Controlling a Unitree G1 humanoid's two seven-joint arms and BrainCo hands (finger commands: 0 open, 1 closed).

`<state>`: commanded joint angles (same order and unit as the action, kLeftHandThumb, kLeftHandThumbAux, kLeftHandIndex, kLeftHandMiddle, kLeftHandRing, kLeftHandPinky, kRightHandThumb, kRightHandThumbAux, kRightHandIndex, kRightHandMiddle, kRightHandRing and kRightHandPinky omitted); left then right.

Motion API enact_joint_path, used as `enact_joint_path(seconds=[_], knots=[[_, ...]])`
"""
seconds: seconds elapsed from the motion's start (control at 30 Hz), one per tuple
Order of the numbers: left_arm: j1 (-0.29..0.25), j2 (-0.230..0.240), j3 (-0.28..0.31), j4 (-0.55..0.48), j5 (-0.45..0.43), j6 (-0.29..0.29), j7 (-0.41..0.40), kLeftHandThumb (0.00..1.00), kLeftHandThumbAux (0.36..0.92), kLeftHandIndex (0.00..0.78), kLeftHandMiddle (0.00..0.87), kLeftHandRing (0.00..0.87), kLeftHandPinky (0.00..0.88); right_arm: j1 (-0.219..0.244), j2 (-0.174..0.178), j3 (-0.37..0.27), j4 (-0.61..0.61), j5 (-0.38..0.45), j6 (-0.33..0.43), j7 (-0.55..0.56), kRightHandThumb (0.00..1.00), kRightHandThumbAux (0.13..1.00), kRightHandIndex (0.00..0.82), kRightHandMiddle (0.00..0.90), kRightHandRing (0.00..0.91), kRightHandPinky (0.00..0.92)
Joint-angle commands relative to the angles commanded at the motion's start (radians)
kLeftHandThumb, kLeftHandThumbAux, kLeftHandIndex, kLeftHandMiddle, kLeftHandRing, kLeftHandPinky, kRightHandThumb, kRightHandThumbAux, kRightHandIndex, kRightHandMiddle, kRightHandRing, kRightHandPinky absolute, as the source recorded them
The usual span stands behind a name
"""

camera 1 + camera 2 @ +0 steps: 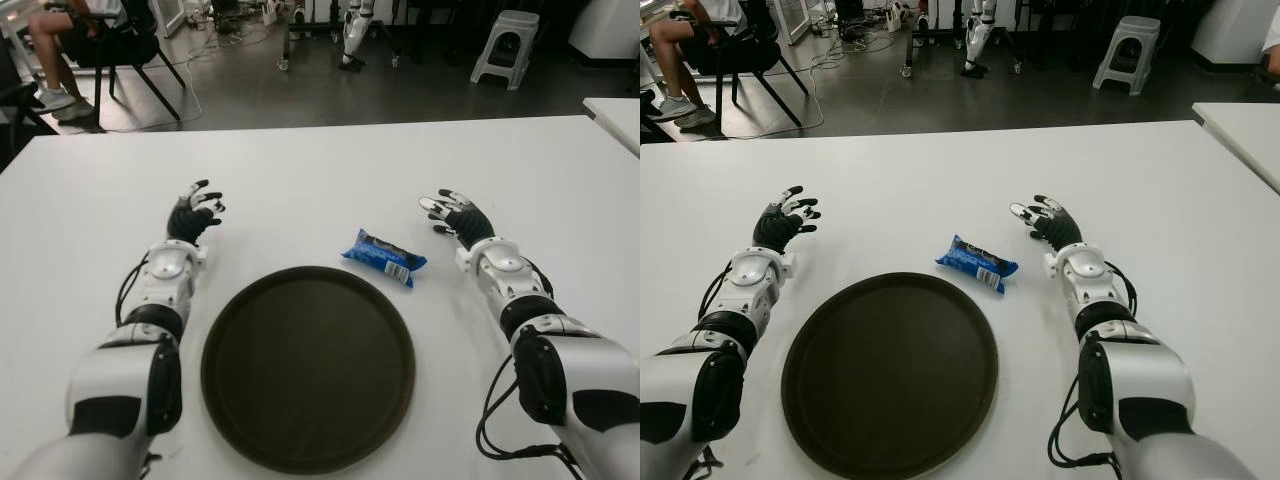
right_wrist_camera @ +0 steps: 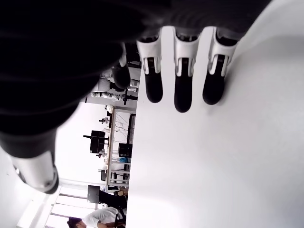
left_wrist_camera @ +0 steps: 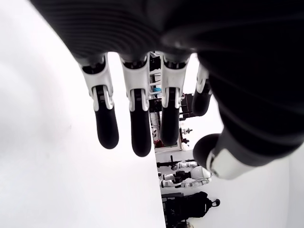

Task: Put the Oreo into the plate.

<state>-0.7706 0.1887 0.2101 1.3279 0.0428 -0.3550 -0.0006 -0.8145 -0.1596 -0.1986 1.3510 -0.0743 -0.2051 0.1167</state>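
A blue Oreo pack [image 1: 384,257] lies on the white table [image 1: 320,170], just beyond the right rim of a round dark brown plate [image 1: 308,365]. The plate holds nothing. My right hand [image 1: 455,214] is to the right of the pack, fingers spread and holding nothing; its wrist view shows straight fingers [image 2: 183,92] over bare table. My left hand [image 1: 196,213] shows beyond the plate's left side, fingers also spread with nothing in them [image 3: 134,123].
The table's far edge runs across the top of the eye views. Past it are a black chair with a seated person [image 1: 60,40], a grey stool [image 1: 506,45] and another robot's legs [image 1: 355,35]. A second white table [image 1: 615,115] stands at far right.
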Motion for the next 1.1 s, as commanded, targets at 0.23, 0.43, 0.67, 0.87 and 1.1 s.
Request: enact_joint_path(seconds=[0.23, 0.43, 0.67, 0.87, 1.1], knots=[[0.001, 0.0, 0.001, 0.0, 0.001, -0.004, -0.003, 0.434, 0.646, 0.129, 0.261, 0.291, 0.321, 0.0, 0.0, -0.002, 0.0, 0.002, 0.005, 0.0, 0.119, 0.567, 0.095, 0.196, 0.207, 0.227], [0.002, 0.0, 0.0, 0.0, 0.004, -0.007, -0.002, 0.396, 0.636, 0.126, 0.26, 0.292, 0.325, 0.0, 0.0, -0.002, 0.0, 0.002, 0.006, -0.001, 0.117, 0.559, 0.09, 0.194, 0.203, 0.222], [0.001, 0.0, -0.001, 0.001, 0.004, 0.0, 0.0, 0.316, 0.634, 0.122, 0.255, 0.292, 0.34, 0.001, 0.0, -0.002, 0.0, 0.002, 0.005, 0.001, 0.114, 0.547, 0.085, 0.191, 0.202, 0.226], [-0.002, -0.003, 0.008, 0.002, -0.007, 0.013, -0.012, 0.266, 0.645, 0.127, 0.249, 0.286, 0.34, 0.0, -0.001, 0.0, 0.001, -0.001, 0.007, 0.0, 0.115, 0.532, 0.084, 0.194, 0.206, 0.226], [-0.008, -0.007, 0.026, 0.0, -0.03, 0.028, -0.039, 0.221, 0.669, 0.146, 0.258, 0.29, 0.338, 0.001, -0.001, 0.001, 0.001, -0.002, 0.005, -0.004, 0.11, 0.531, 0.092, 0.198, 0.207, 0.228]])
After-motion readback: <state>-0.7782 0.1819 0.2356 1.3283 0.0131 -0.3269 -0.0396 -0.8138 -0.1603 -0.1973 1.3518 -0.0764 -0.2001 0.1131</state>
